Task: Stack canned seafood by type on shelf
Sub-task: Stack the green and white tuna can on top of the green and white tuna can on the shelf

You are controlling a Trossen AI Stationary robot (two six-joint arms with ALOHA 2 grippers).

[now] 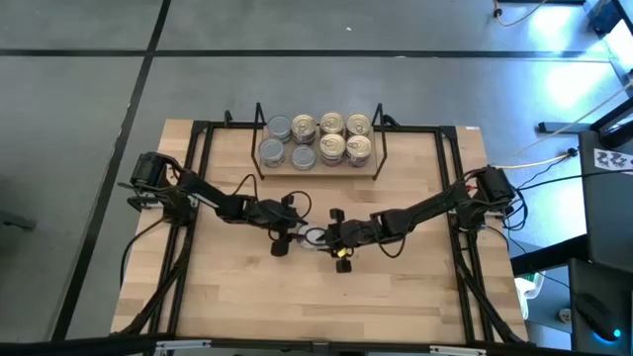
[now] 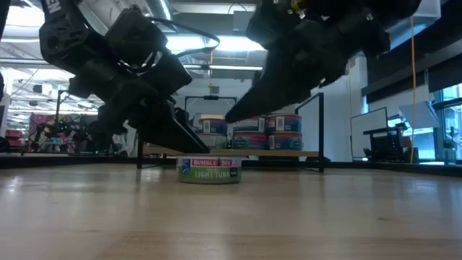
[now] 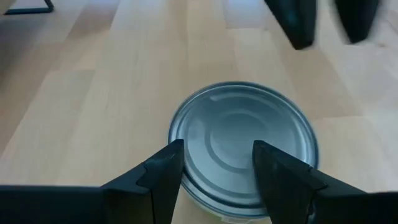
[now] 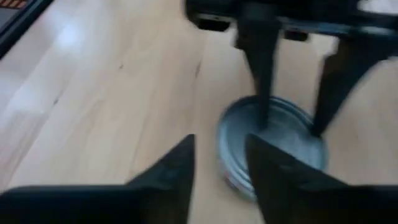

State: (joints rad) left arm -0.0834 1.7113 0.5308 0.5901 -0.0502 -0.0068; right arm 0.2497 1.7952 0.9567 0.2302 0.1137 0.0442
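One tin of canned seafood (image 1: 313, 237) with a plain grey top (image 3: 242, 140) stands upright on the tabletop between my two grippers. Its label shows in the low view (image 2: 209, 170). My left gripper (image 3: 217, 158) is open, slanting down from the table's left, with its fingertips over the tin's top. My right gripper (image 4: 219, 155) is open by a narrow gap and hangs above and to the right of the tin, clear of it (image 2: 232, 115). The shelf (image 1: 316, 170) at the far middle carries several tins, grey tops on its left and gold tops on its right. My left gripper's fingertips (image 4: 264, 121) stand right over the tin's grey top, inside its rim. I cannot tell whether they touch it. The tin rests flat on the table.
Black frame rails (image 1: 203, 178) run along the table's left and right sides and behind the shelf. Bare wood lies in front of the tin toward the near edge (image 1: 316, 307). The shelf's black wire end frames (image 2: 321, 130) rise at both of its ends.
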